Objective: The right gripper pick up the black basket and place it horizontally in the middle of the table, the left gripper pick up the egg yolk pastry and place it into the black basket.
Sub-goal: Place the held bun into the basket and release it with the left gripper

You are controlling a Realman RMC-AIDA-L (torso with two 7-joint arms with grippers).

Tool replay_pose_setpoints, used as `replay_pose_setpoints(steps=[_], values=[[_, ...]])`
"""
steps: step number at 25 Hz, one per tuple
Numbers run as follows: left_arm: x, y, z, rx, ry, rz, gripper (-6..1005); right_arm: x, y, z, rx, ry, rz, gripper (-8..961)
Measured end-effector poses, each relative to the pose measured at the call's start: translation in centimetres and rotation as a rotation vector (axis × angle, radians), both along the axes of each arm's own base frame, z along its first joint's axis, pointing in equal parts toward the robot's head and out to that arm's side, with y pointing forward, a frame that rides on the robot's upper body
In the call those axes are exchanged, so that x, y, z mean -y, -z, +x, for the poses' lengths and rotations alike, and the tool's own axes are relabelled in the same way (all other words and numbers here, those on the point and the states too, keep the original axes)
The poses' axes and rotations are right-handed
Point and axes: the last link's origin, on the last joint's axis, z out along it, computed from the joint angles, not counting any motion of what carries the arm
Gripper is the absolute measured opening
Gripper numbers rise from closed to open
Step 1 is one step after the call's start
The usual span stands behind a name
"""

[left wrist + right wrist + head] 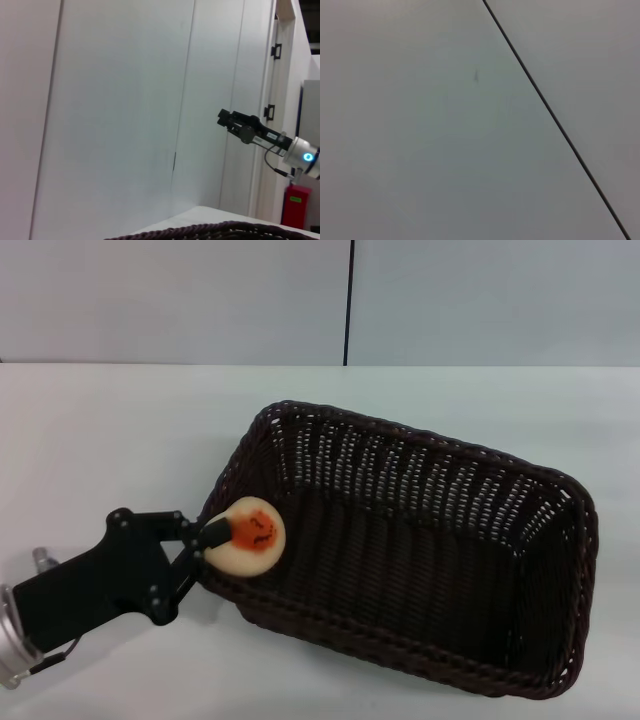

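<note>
Pastry (252, 535) sits clamped in the left gripper (214, 538), right over the basket's (420, 570) left end rim, not yet clear inside. Basket's long axis runs rightward from there across the table (100, 440). Right gripper (231, 121) hangs raised, well apart; its grip unclear.

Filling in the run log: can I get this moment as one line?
left gripper: shut on pastry, over basket rim | right gripper: raised, away | basket: on table
</note>
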Motion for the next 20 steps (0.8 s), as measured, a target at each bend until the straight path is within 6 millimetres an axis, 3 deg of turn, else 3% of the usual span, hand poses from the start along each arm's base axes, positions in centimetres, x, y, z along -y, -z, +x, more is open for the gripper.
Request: replay_pose_setpoints(steps=[12, 20], values=[[2.1, -1.0, -0.6, 0.024, 0.016, -0.019, 82, -0.3, -0.1, -0.3, 0.000, -0.009, 0.003, 358], [1.8, -1.0, 0.0, 0.061, 0.012, -0.048, 114, -0.6, 0.1, -0.5, -0.008, -0.017, -0.003, 358]])
